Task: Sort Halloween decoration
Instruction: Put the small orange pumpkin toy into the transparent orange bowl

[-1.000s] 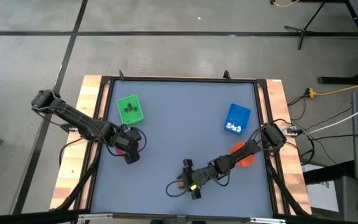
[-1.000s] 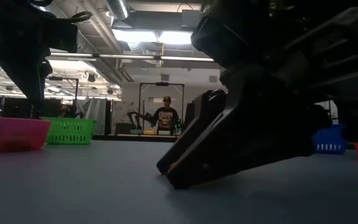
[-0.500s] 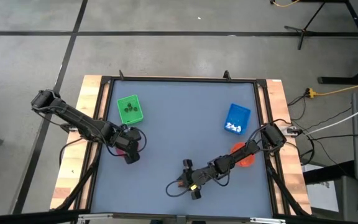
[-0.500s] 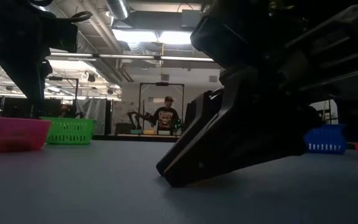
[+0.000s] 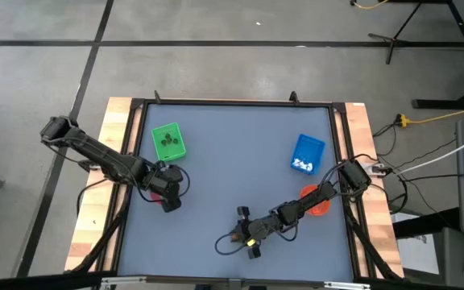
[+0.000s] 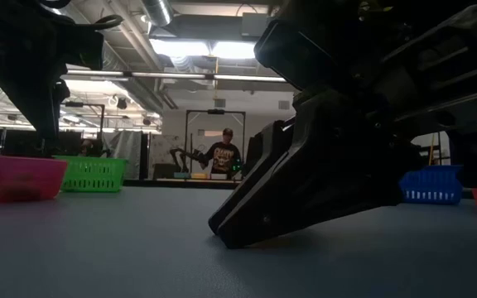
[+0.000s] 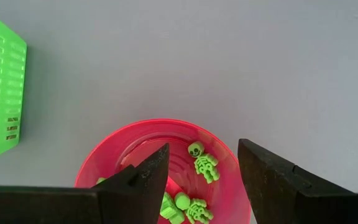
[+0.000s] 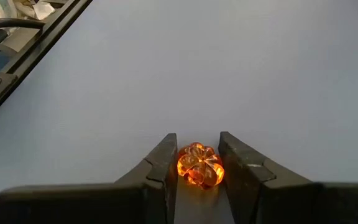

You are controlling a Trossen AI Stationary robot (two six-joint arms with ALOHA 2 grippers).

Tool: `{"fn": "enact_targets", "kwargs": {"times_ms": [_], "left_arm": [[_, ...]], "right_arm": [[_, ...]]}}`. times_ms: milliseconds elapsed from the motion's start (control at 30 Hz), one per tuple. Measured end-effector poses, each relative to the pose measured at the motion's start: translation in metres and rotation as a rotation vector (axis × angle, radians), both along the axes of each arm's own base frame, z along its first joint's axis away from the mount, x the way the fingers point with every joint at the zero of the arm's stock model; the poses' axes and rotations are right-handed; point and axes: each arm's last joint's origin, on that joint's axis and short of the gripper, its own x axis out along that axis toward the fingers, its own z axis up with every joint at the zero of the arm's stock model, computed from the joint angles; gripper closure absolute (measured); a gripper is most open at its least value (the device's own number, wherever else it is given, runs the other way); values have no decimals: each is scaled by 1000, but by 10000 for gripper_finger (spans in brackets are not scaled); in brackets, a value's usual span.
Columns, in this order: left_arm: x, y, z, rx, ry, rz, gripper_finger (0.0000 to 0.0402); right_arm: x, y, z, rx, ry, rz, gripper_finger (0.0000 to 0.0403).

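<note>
Closing on the pumpkin!

My right gripper [image 8: 197,163] is squeezing its jaws onto the orange pumpkin [image 8: 199,165] at the table's [image 5: 240,153] six o'clock edge, fingers flanking it. It's small and rounded, so it may squirt free. My left gripper [image 7: 201,177] is hanging jaws wide over the pink bowl [image 7: 225,162] at nine o'clock.

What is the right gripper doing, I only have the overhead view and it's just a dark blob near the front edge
Observer: The right gripper has an orange pumpkin figure between its fingers, on the table.
Operator: And the left one?
Observer: The left gripper hangs open above the pink bowl.
Operator: Anything in that bowl?
Observer: Green skeleton figures.
</note>
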Motion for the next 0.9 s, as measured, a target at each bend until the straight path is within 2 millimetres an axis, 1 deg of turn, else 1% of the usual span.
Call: {"fn": "enact_targets", "kwargs": {"times_ms": [167,300,367,500,600,700,900], "left_arm": [[0,0,0,-1,0,0,227],[0,-1,0,-33,13,-11,227],[0,-1,0,-48,19,-15,227],[4,-3,9,-58,-6,-21,227],[10,-5,23,-44,-54,-73,227],[17,-7,42,2,-122,-125,227],[31,-8,92,135,-284,-228,228]], "right_arm": [[0,0,0,0,-1,0,303],[-1,0,6,8,0,10,303],[-2,0,14,17,-5,18,302],[-5,-1,40,32,-33,20,302],[-11,-5,59,23,-29,15,302],[-18,-9,84,26,-36,14,302],[-38,-21,132,34,-57,10,302]]}}
